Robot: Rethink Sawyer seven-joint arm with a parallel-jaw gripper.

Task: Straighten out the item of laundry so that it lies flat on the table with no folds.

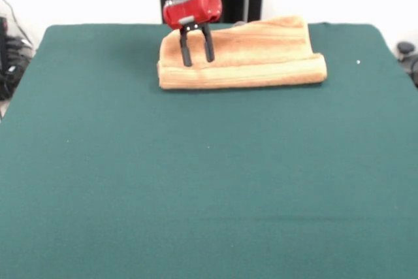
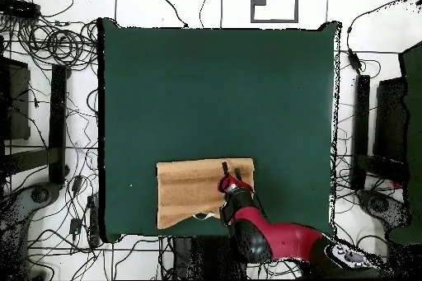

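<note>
In the front view the dark green counter [image 1: 196, 181] spreads wide and bare toward six o'clock; the gripper [image 1: 197, 50] hangs at about eleven o'clock, its two dark fingers [image 1: 185, 50] parted fully with nothing between them, tips over the left part of the towel [image 1: 255, 57]; the orange-tan towel lies folded in a long band at twelve o'clock, near the far edge, its rolled fold facing six o'clock; in the overhead view the towel [image 2: 194, 191] sits toward six o'clock on the counter [image 2: 214, 88], with the gripper [image 2: 226, 172] at its right end.
</note>
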